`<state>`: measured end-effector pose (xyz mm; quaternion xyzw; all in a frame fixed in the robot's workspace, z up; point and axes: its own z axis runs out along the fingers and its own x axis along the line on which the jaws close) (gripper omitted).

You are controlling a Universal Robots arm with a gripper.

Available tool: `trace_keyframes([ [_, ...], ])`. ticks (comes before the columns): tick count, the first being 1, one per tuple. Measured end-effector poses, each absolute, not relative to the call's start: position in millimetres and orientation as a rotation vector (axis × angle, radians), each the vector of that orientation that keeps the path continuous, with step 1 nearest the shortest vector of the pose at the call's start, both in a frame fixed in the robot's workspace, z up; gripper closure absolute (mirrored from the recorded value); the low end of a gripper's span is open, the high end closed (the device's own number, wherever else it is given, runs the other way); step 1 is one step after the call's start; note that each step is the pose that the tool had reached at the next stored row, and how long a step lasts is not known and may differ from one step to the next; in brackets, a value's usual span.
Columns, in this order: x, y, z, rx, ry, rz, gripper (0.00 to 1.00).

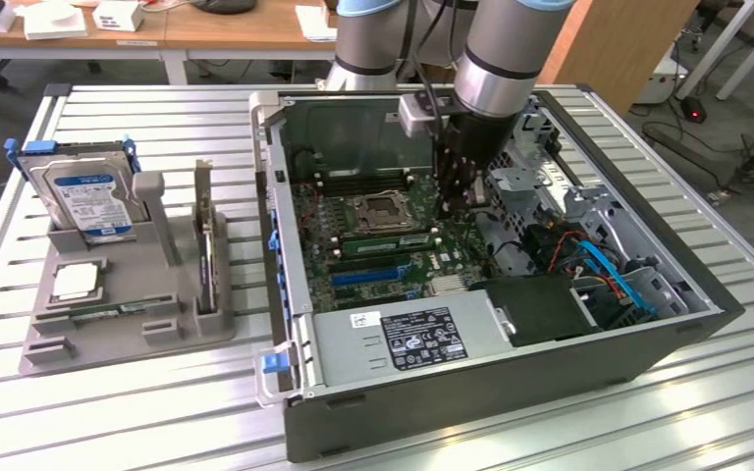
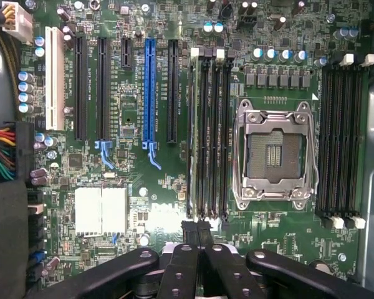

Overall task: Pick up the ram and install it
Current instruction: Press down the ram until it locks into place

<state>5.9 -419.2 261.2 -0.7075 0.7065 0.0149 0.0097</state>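
Closest to you in the wrist view is the gripper [image 2: 197, 235]. Its black fingers [image 2: 181, 274] are drawn together so the tips meet, and nothing is visible between them. The tips hang over one end of a bank of four memory slots [image 2: 209, 137] on the green motherboard [image 2: 287, 249]. On one side of that bank you have the silver processor socket [image 2: 275, 152] with its metal frame. On the other side is a row of long black expansion slots with one blue slot [image 2: 149, 87] among them.

From the exterior view, the robot arm [image 1: 502, 59] reaches straight down into an open computer case [image 1: 482, 402]. The case lies flat on a slatted metal table [image 1: 115, 432]. The ram [image 1: 380, 242], a thin green stick, stands on edge in the slot bank between the processor socket and the blue slot. Your gripper is at the end of the stick toward the exterior view's right. You cannot tell whether the tips touch the stick, or whether it is pushed fully home.

At the near end of the case sits a grey power supply [image 1: 403, 339] with a white label.

On the exterior view's left, beside the case and well apart from the gripper, a grey tray [image 1: 129, 339] rests on the table. It holds a silver-and-blue hard drive [image 1: 89, 201] leaning upright, a card [image 1: 203, 231] standing on edge, and a square silver chip [image 1: 74, 282] lying flat.
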Motion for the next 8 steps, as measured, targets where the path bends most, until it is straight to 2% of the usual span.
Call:
trace_keyframes([
  [8,5.9,-419.2,258.3,-2.209,2.206,0.046,0.91],
])
